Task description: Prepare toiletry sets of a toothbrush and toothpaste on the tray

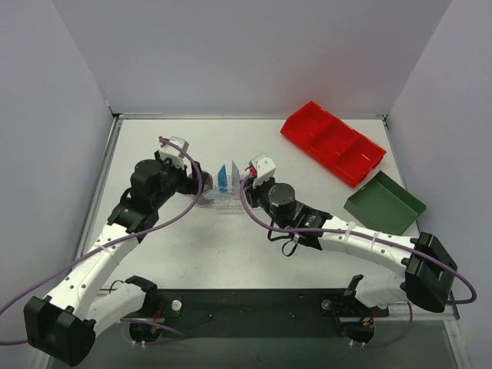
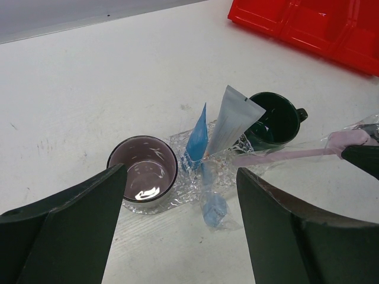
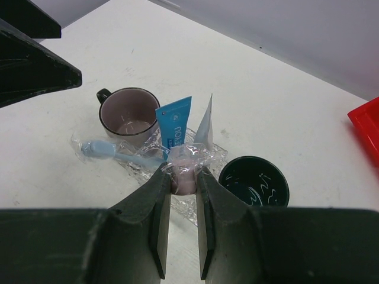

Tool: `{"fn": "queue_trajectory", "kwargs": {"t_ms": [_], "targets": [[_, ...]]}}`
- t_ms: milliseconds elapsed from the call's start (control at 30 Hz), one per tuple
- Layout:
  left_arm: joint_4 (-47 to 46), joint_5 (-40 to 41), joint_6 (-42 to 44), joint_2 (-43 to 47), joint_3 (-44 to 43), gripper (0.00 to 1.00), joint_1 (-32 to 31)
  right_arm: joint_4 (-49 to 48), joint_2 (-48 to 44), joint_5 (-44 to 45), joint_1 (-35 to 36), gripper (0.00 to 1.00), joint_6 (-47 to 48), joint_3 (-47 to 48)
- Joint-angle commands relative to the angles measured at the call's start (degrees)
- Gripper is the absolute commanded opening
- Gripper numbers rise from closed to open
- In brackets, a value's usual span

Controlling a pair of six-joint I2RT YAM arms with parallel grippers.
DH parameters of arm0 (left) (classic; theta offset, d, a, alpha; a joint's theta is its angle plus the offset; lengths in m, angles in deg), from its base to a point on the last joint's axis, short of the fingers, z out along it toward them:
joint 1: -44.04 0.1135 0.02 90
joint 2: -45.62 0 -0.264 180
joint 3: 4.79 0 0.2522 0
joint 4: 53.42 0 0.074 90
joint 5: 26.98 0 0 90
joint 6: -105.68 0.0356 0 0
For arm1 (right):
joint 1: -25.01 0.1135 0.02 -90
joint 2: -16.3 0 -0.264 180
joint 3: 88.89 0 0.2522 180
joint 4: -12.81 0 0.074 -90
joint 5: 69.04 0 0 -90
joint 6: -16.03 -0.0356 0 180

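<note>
The clear glittery tray (image 2: 159, 203) lies mid-table. A blue tube (image 2: 197, 141) and a white tube (image 2: 232, 121) stand upright on it. A blue toothbrush (image 2: 214, 207) in clear wrapping lies with its head off the tray's near edge. My right gripper (image 3: 183, 174) is shut on a pink toothbrush (image 2: 296, 155) in clear wrapping, held high over the tray just in front of the tubes. My left gripper (image 2: 180, 176) hangs open above the tray's left end, holding nothing. From above, the left gripper (image 1: 194, 184) and right gripper (image 1: 247, 184) flank the tray (image 1: 219, 204).
A mauve cup (image 2: 142, 168) sits at one end of the tray and a dark green mug (image 2: 273, 121) at the other. A red compartmented bin (image 1: 332, 142) and a dark green rectangular tray (image 1: 384, 204) lie at the back right.
</note>
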Motion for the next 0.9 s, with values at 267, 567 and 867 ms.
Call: {"fn": "queue_trajectory", "kwargs": {"t_ms": [267, 567, 867], "targets": [[-1.0, -1.1, 0.5, -0.2, -0.8, 0.85, 0.2, -7.8, 2.9, 2.2, -0.2, 0.00, -0.1, 0.9], [-1.3, -1.7, 0.3, -0.8, -0.9, 0.85, 0.2, -9.7, 5.3, 3.2, -0.2, 0.00, -0.1, 0.6], [-1.3, -1.9, 0.2, -1.3, -0.8, 0.85, 0.2, -12.7, 7.0, 3.7, -0.3, 0.00, -0.3, -0.2]]}}
